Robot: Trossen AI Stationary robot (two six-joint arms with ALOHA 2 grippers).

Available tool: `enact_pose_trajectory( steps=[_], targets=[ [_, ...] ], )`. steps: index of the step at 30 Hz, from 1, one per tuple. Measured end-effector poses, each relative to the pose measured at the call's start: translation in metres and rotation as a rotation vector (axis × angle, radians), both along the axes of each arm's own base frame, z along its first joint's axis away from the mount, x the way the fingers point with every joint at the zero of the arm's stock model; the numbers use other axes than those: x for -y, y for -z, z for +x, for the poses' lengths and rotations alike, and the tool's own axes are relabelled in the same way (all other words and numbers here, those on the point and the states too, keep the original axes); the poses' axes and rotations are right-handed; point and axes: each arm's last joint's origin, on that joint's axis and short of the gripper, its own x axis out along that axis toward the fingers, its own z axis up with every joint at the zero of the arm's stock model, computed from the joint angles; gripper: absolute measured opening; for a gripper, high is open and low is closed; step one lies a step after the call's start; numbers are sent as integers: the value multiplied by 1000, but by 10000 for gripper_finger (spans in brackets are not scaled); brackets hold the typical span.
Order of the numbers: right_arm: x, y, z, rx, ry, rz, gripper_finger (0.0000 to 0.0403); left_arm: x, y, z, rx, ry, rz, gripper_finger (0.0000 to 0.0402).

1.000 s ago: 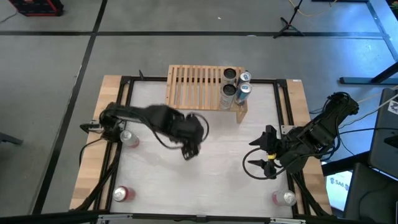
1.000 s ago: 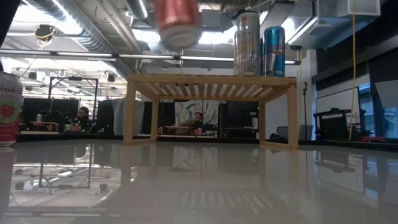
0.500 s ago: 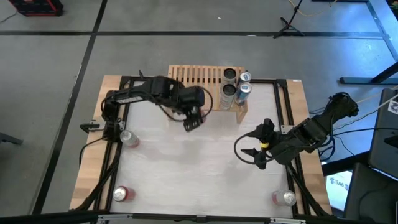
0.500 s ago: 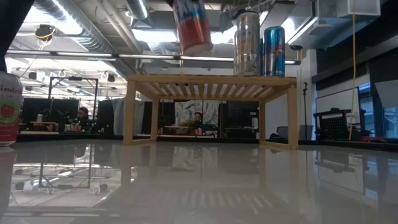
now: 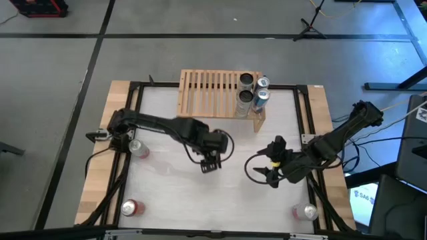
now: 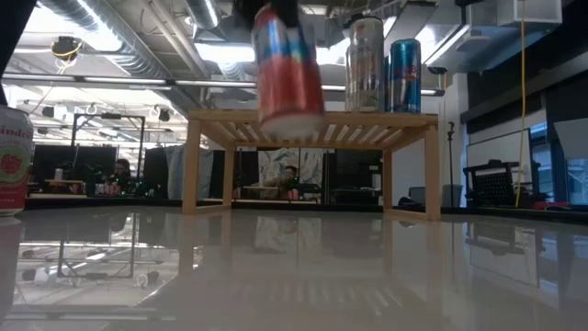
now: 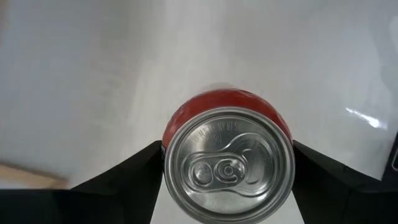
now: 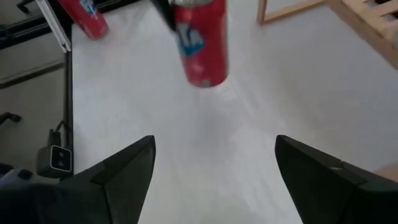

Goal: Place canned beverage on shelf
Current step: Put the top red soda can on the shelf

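1. We see the white desk (image 5: 167, 193) carrying everything, framed in black rails.
2. The shelf (image 5: 213, 93) stands at the desk's far edge; four cans (image 5: 252, 92) sit upright on its right end, the rest of its slats bare.
3. The left gripper (image 5: 211, 162) hangs over the middle of the desk, in front of the shelf, its fingers (image 7: 348, 180) clamped on the red can (image 6: 287, 69), which is held upright and clear of the surface.
4. The right gripper (image 5: 267, 175) waits nearby to the right, its fingers (image 8: 124, 171) spread wide and holding nothing.
5. Loose cans (image 5: 139, 148) stand near the desk's left edge and front corners.
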Motion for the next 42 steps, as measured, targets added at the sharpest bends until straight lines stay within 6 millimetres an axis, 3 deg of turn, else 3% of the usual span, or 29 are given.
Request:
enact_pose_trajectory(
  steps=[6,13,24,42],
  targets=[
    [-3,12,3,8,-15,26,319,6,46,1,-70,-23,-21,283],
    [-3,14,2,-7,-26,30,319,7,70,3,-61,-25,-15,283],
    [-3,14,2,-13,-34,40,319,7,88,3,-57,-26,-13,283],
    [-3,14,2,-13,-34,40,319,7,77,8,-8,-23,-17,285]
  ],
)
